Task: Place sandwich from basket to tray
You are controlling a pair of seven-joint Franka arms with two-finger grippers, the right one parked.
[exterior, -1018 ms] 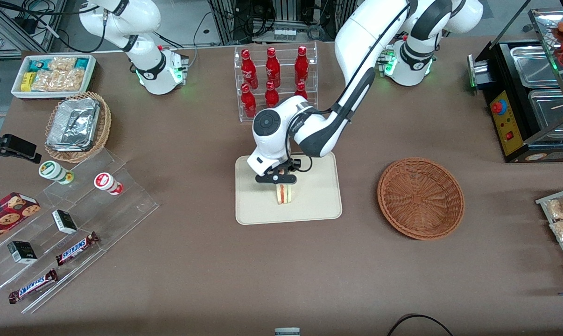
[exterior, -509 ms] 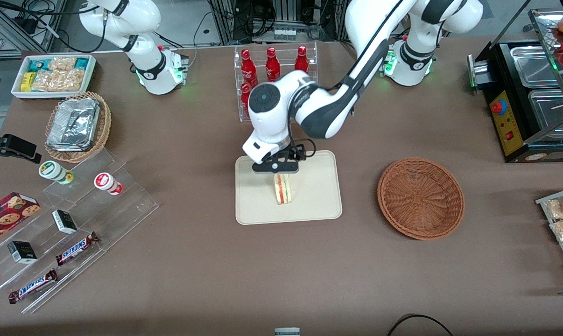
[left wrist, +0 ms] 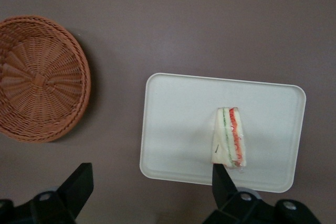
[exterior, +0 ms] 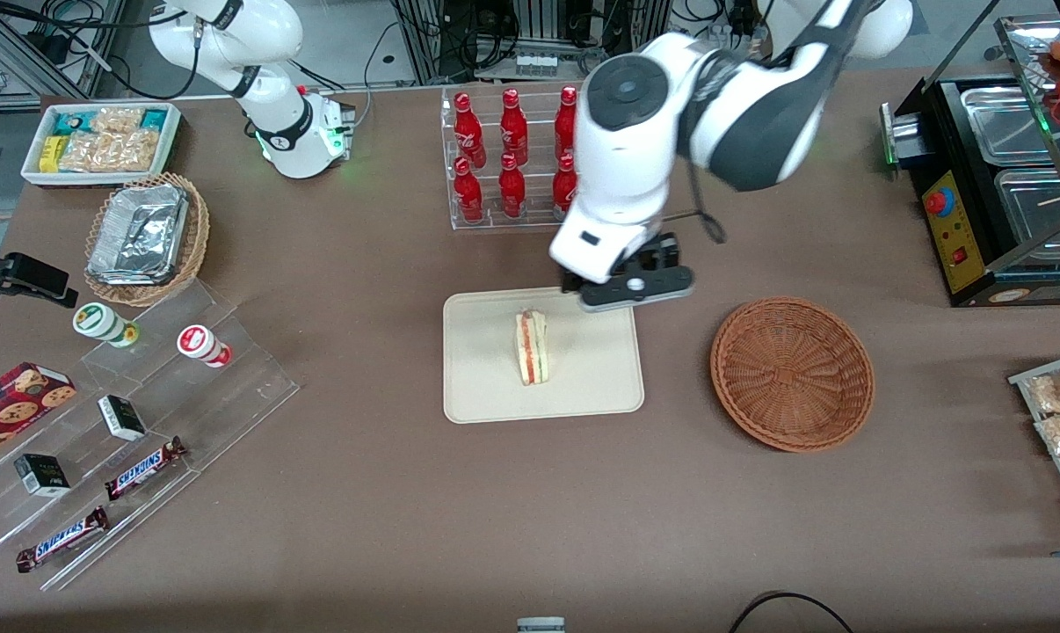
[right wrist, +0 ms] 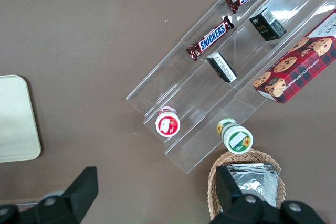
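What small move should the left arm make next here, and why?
Probably just retreat upward toward its rest pose. The sandwich already stands on the tray, the basket holds nothing, and the claw, open and holding nothing, hangs above the tray's edge, clear of the sandwich.

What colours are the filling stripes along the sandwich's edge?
Orange-red and green between white bread on the sandwich, clearest in the left wrist view.

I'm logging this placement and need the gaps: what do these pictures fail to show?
- Front view: the gripper jaws, open in the wrist view, are hidden under its body, and the arm covers some red bottles.
- Wrist view: the basket is cut off by the edge.
- Both: the underside of the sandwich on the tray.
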